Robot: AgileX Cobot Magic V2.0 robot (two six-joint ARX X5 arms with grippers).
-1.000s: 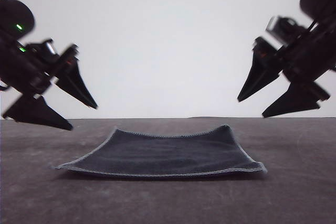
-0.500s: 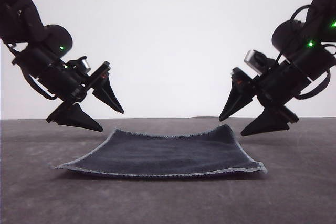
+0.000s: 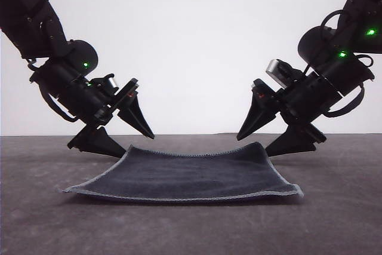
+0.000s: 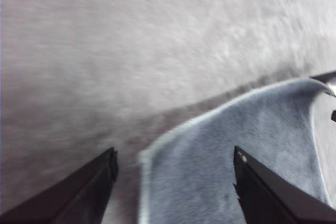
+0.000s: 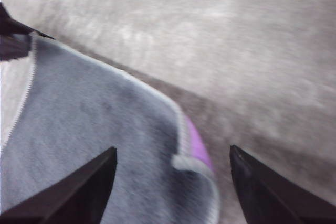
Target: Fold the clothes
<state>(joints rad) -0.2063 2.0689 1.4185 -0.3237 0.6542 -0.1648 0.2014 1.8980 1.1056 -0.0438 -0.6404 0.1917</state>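
My left gripper (image 3: 131, 144) and right gripper (image 3: 265, 141) both stand released, jaws spread, each poised at a far corner of the cloth (image 3: 191, 174), which lies flat on the table (image 3: 48, 225) between them, dark face up. If I close too high or off the corner, a jaw could push the edge away or catch only the curled right corner, where purple shows underneath, and the fold would come up skewed. The cloth is about square, with no clear long axis, its near edge running left to right.

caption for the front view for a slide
Both open grippers, left and right, poised at the far corners of the blue-grey cloth.
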